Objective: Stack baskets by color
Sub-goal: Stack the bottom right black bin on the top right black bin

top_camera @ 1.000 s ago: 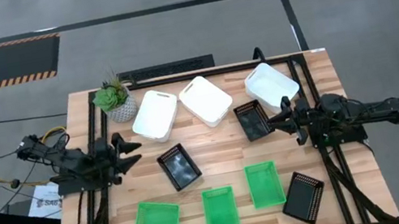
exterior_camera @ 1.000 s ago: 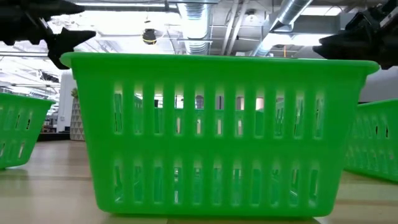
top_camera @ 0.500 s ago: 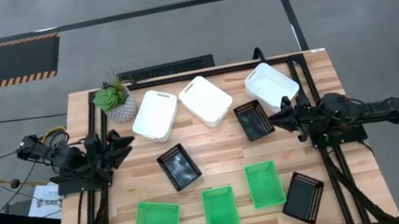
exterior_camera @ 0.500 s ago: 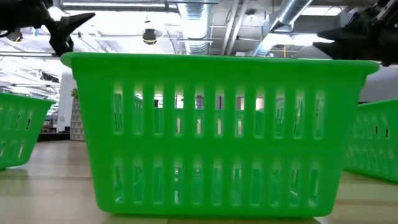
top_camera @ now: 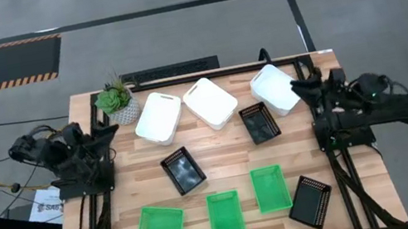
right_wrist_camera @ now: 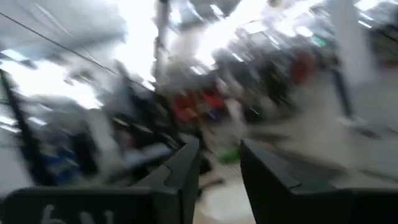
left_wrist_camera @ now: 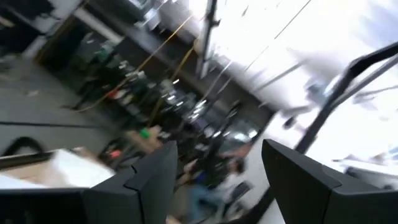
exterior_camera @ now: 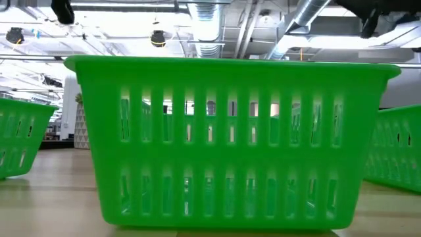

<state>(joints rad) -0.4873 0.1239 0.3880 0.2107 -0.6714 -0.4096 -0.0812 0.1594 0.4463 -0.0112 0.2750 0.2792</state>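
Nothing is stacked yet. Three green baskets (top_camera: 224,214) line the frame's bottom, black baskets (top_camera: 183,170) scattered mid-frame, white baskets (top_camera: 210,102) above. The right gripper (top_camera: 301,86), parted and empty, hovers beside the rightmost white basket (top_camera: 275,87); the left gripper (left_wrist_camera: 214,180), fingers apart, empty, waits left.

Low view is filled by one green basket (exterior_camera: 230,138); the counter behind it is hidden. Two more green baskets (exterior_camera: 23,135) (exterior_camera: 395,148) are cut off at the side edges there. Both wrist views are motion-blurred: beyond the left end effector (left_wrist_camera: 214,180) and the right end effector (right_wrist_camera: 219,180), room detail cannot be resolved. Finger gaps are too small to judge from above.
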